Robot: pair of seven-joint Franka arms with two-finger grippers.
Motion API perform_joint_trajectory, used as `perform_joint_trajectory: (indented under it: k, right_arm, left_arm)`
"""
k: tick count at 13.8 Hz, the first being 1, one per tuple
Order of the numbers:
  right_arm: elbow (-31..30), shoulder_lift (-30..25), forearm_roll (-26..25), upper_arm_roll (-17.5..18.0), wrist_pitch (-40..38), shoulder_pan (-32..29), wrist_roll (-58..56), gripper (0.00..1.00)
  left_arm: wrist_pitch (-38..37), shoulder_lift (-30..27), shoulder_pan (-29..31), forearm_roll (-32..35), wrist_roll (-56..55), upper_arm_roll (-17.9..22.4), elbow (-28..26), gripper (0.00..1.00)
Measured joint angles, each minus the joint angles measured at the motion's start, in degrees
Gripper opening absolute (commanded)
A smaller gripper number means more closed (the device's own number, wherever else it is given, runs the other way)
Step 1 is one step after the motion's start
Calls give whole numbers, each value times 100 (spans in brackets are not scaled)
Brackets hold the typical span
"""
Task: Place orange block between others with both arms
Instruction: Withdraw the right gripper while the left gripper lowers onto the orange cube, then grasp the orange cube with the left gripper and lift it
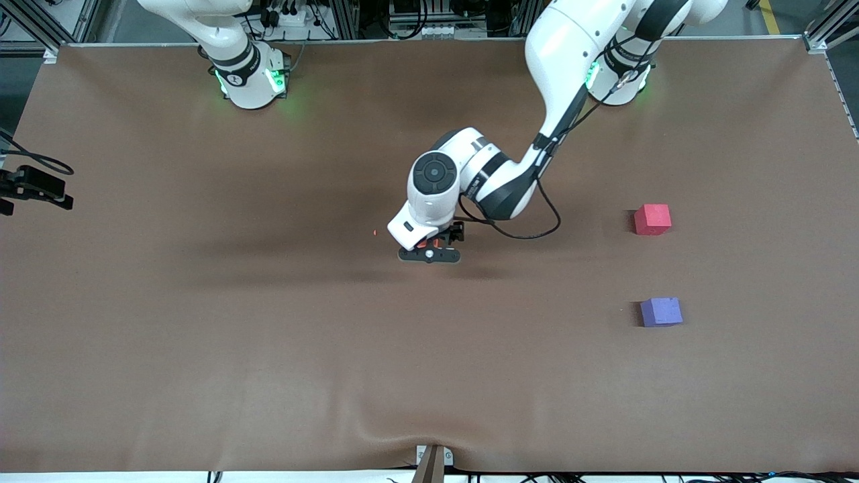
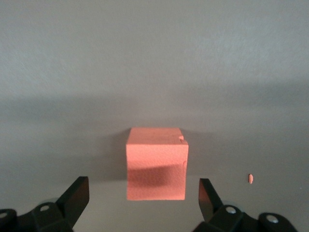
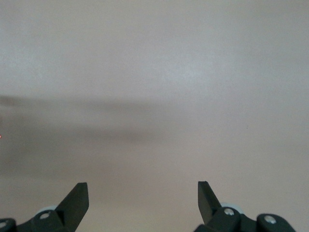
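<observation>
1. My left end effector (image 1: pixel 429 249) hangs over the table's (image 1: pixel 201 322) middle, fingers (image 2: pixel 77 195) spread wide, gripping nothing.
2. The orange block (image 2: pixel 157 164) lies on the table below those fingers, untouched.
3. The red-pink cube (image 1: pixel 652 219) and purple cube (image 1: pixel 661 312) sit apart near the left arm's edge.
4. My right end effector (image 3: pixel 143 193) waits open over bare table.

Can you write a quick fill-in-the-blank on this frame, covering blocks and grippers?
1. The left gripper is open above the ___ block.
2. The red-pink cube lies ___ from the front camera than the purple cube.
3. The right gripper is ___, over bare table.

Missing: orange; farther; open
</observation>
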Motion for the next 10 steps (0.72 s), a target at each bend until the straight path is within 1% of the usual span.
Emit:
perform_joint_trajectory:
  k: [3, 6, 10]
  right_arm:
    - [195, -1, -7, -3, -345, -7, 4, 100]
    - [293, 0, -17, -4, -366, -10, 76, 100]
    - [297, 0, -22, -3, -438, -12, 110, 100]
  left_arm:
    - [107, 94, -52, 0, -116, 0, 2, 100]
    - [249, 150, -50, 0, -128, 4, 5, 100]
    - [383, 281, -97, -1, -467, -1, 6, 100]
